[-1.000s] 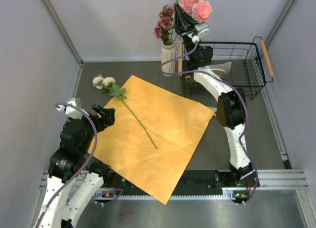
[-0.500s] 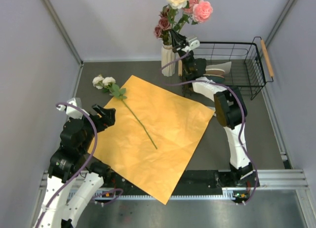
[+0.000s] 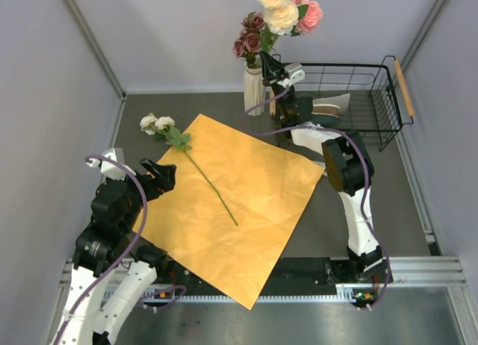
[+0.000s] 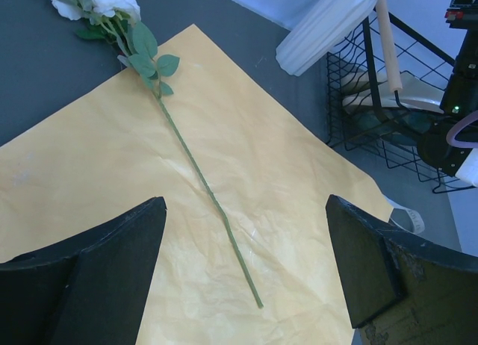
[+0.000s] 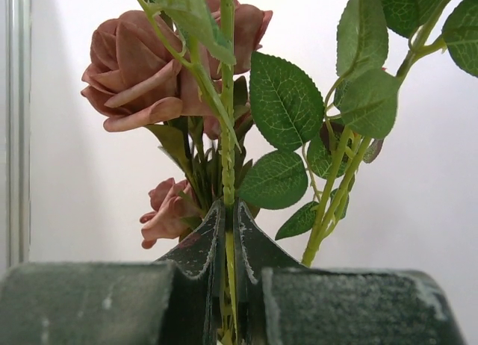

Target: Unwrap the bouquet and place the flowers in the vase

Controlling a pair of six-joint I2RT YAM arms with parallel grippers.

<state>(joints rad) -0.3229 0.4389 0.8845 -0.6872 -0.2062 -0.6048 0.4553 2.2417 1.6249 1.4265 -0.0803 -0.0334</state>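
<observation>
A dark grey worktop [image 3: 373, 203] carries a large creased sheet of orange paper [image 3: 261, 188], spread flat and turned like a diamond, one corner reaching the near edge between the two arm bases.

The white-and-black right arm [image 3: 351, 188] rises from its base at the near right. It bends at the elbow and stretches far forward to the back of the worktop, its wrist lifted beside the vase mouth. The left arm [image 3: 112, 218] is folded low at the near left, its forearm angled towards the paper's left edge.

A black wire basket with a wooden handle [image 3: 351, 65] stands at the far right, just beside the paper's right corner. To its left is the tall white ribbed ceramic vase [image 3: 254, 87], at the back wall. Dusty-mauve roses [image 3: 250, 39] stand up from its neck, with cream and pink roses [image 3: 282, 9] higher and to the right.

One long-stemmed white rose [image 3: 209, 181] lies diagonally across the paper. Its blooms rest on the bare worktop off the paper's upper-left edge.

The right end effector [image 5: 228, 233] has its fingers pressed together on a thin green rose stem [image 5: 227, 136] beside the mauve blooms. Whether that stem's foot sits inside the neck cannot be told. The left end effector [image 4: 245, 203] hovers over the paper with fingers spread wide, holding nothing, the white rose's stem [image 4: 196, 173] lying below it.
</observation>
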